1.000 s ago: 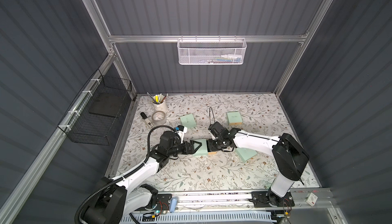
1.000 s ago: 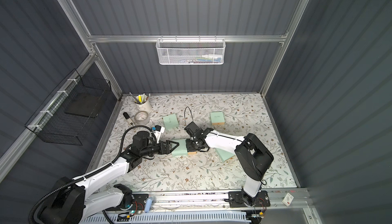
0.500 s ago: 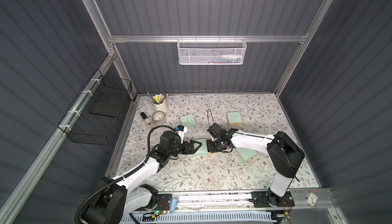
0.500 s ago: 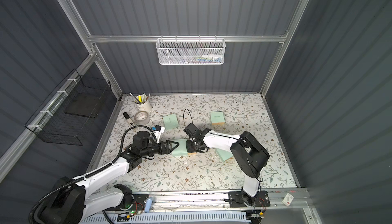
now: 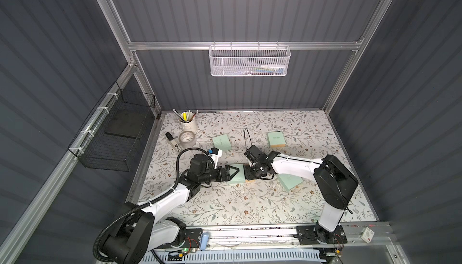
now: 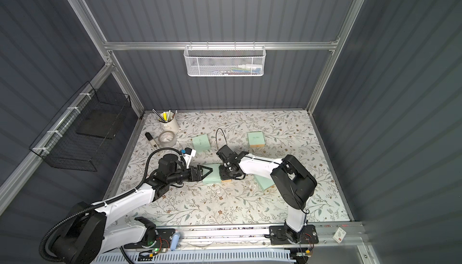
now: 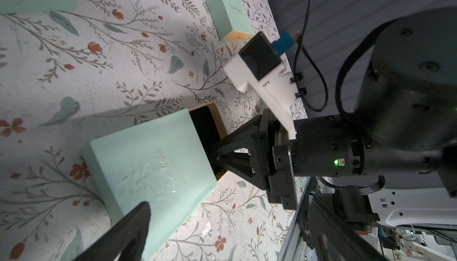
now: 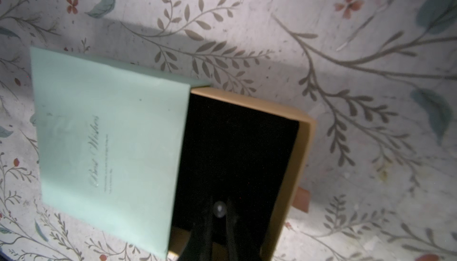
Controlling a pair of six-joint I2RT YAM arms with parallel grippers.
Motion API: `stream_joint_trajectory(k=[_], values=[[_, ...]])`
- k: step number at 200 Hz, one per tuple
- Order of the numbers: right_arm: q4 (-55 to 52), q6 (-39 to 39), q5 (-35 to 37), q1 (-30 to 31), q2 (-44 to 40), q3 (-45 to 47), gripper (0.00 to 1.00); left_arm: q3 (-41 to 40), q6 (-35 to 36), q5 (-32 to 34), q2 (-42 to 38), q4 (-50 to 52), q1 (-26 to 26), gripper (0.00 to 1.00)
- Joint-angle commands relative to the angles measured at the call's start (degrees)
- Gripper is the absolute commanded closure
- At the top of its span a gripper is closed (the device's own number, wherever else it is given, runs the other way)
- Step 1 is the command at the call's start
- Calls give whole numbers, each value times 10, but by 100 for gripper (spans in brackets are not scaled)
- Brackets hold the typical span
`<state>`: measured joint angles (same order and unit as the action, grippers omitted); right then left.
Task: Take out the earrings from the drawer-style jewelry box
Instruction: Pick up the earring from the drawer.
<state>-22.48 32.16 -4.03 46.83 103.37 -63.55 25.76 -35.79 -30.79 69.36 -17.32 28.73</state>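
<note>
The right pincer (image 8: 219, 214) pinched one pale round earring (image 8: 219, 208) between its tips, low over the black lining of the tan drawer (image 8: 303, 148). Just beside it, the mint sleeve (image 8: 111, 136) read "Best Wishes" in looping script; the finer lines beneath were illegible. The left pincer (image 5: 232, 173) stood spread wide at the sleeve's far end.

Box sleeve (image 8: 108, 136): mint paperboard, matt, smooth, faint embossed script. Drawer (image 8: 303, 148): kraft-tan card, matt, with a black velvety lining (image 8: 237, 148). Earring (image 8: 219, 209), lower centre: pearly, glossy. Tablecloth (image 8: 346, 49): floral print, matt, scuffed. Hanging basket (image 5: 250, 62), upper centre: white-coated metal mesh.
</note>
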Motion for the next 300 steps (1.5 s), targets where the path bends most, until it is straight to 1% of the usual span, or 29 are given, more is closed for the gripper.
stream_joint_trajectory(k=[1, 58, 157, 197, 235, 267, 283, 300], values=[[-6, 3, 5, 5, -3, -2, 87, 6, -13, -21, 13, -34, -3, 0], [-5, 5, 3, 5, -26, 6, 88, 2, -13, -23, 55, -47, -2, 0], [-14, 4, 9, 4, -44, 3, 89, 0, -4, -17, 62, -41, -2, 0], [-15, 4, 8, 0, -64, 5, 88, 0, -3, -16, 60, -40, -2, 0], [-10, 0, -2, -21, -85, 2, 87, 6, -7, -21, 54, -39, -2, 0], [-2, -7, -15, -60, -86, 0, 87, 11, -13, -25, 41, -40, -3, 0], [26, -8, -31, -86, -80, -5, 87, 12, -15, -24, 34, -39, -2, 0], [40, -10, -25, -106, -77, -10, 87, 10, -14, -22, 31, -36, -2, 0]])
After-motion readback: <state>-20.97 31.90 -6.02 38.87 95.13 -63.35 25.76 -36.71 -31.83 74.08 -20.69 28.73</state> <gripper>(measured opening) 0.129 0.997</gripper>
